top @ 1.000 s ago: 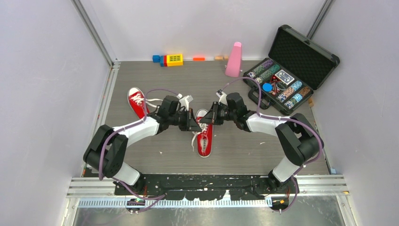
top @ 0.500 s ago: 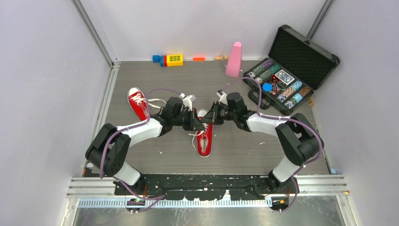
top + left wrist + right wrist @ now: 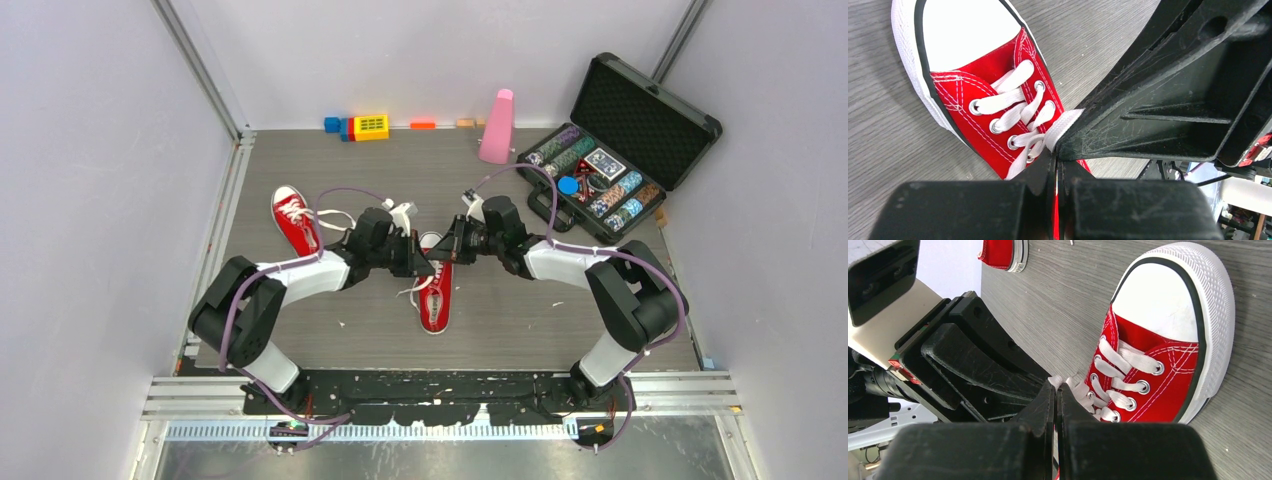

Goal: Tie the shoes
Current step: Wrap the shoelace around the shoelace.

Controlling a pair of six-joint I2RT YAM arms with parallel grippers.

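While the red shoe (image 3: pixel 434 300) is lying on the counter (image 3: pixel 520 320), left tool (image 3: pixel 1055 159) pressing together, right tool (image 3: pixel 1055 386) pinching its white lace (image 3: pixel 1066 120)

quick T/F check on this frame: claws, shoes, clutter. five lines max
1. Both claws meet over the centre shoe. True.
2. The left claw is wide open. False: it is shut on white lace, and the right claw is shut on lace too.
3. The other shoe lies apart at the left, touched by neither claw. True.
4. The chip case is closed. False: the chip case stands open, chips showing.
5. The pink tapered block lies on its side. False: the pink tapered block stands upright near the back wall.
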